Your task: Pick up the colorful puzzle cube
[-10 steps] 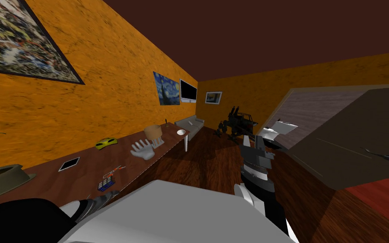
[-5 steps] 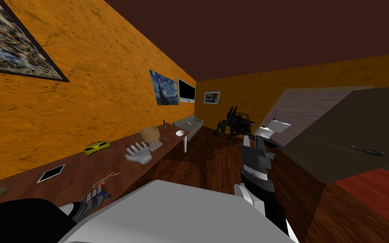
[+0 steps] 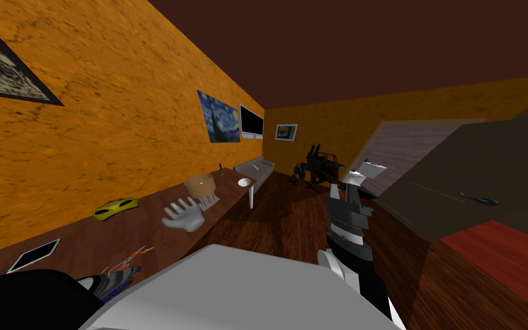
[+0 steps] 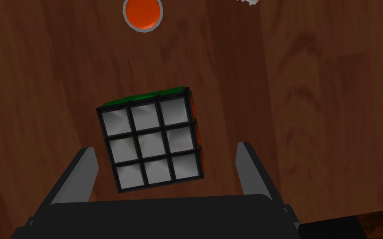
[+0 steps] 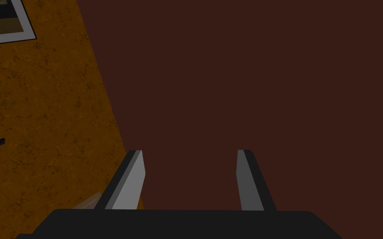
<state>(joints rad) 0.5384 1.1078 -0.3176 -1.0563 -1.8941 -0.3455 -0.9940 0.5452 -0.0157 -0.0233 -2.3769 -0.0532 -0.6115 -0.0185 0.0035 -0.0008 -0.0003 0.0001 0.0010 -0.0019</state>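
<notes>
The left gripper (image 4: 165,147) hangs over the long brown table (image 3: 79,238), its two fingers spread wide. The one puzzle cube (image 4: 153,139) sits between them with a gap on either side, its grey-white face toward the hand and green and orange faces at its edges. Just past the cube shows one orange disc (image 4: 143,14); farther from the cube along the table come one white tablet (image 3: 34,255), one yellow-green toy car (image 3: 115,207), one white model hand (image 3: 182,215) and one white bowl (image 3: 244,182). Well off from the cube, the right gripper (image 5: 191,151) is held up, its two fingers likewise apart.
</notes>
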